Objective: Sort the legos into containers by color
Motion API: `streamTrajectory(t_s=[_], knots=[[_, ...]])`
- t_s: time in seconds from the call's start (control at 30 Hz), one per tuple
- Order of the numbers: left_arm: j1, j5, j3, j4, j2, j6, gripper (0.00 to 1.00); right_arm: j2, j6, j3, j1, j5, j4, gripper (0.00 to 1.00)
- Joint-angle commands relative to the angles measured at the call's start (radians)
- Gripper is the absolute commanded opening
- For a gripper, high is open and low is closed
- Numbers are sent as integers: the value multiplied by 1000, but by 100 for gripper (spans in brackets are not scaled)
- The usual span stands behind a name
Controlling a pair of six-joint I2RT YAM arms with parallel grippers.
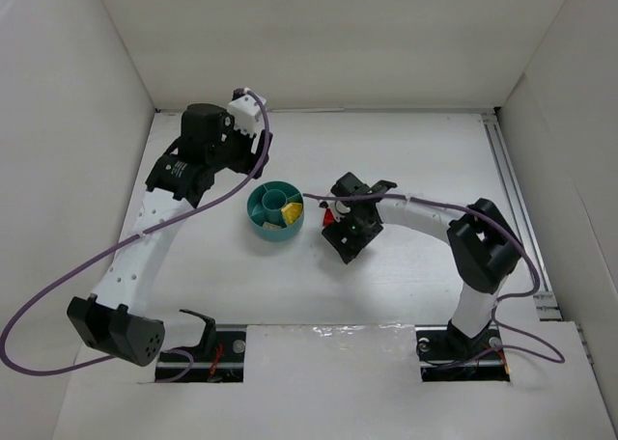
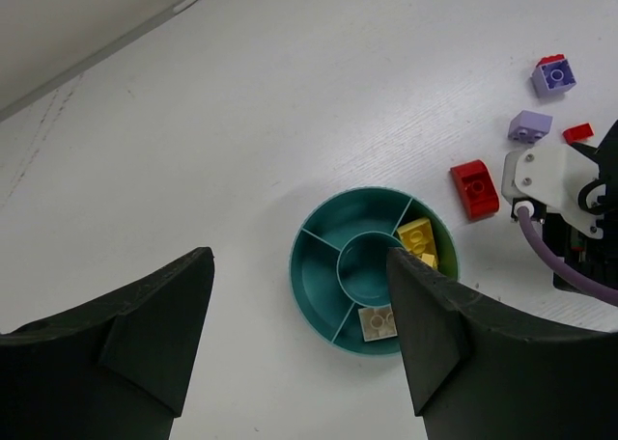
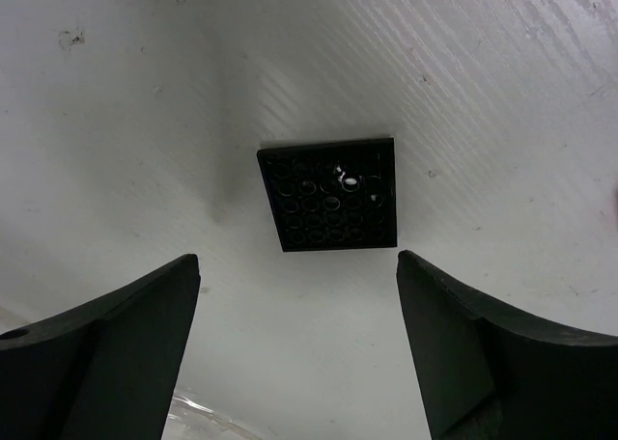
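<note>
Over to the left and behind the teal dish (image 1: 273, 233), the left arm is reaching out over the table (image 1: 406, 151). The left gripper (image 2: 299, 261) is hanging well above the dish with its jaws spread wide, and its wrist camera is looking down on the dish between the two dark fingers (image 2: 145, 334).

The dish itself is sitting on the table between the two arms. Yellow bricks (image 2: 417, 237) are lying in the wedge on its right side, the side facing the other arm. A white brick (image 2: 379, 321) is lying flat in the wedge on its near side, next to the central round cup (image 2: 362, 266).

Just right of the dish, a red brick (image 2: 474, 188) is lying loose on the table, close to the rim but not touching it. Farther out from the dish, a lavender brick (image 2: 530, 126) and a small red piece (image 2: 577, 132) are lying near each other. Farther still, a second lavender brick (image 2: 554, 74) is showing a bit of red at its top edge.

To the right of the dish, beside these loose bricks, the right arm (image 1: 425, 213) is bending in low. The right gripper (image 3: 296, 259) is hovering with jaws wide apart over a flat black studded plate (image 3: 329, 193), which is lying on the table, clear of both fingers.
</note>
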Motion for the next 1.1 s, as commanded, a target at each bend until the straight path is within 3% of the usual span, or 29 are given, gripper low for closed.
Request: streamTrajectory(t_s=[0.0,0.5,0.9,1.07], knots=[[0,-10,-10,30,-30,1,69,18,-8,52,9,16,21,88],[0,-28,-20,49,-21,48,70,100,-8,72,27,71,40,88],[29,-19,-29,67,-12,85,71,140,-8,64,38,83,0,43],[29,3,-41,87,-22,85,71,81,2,43,17,62,-23,35]])
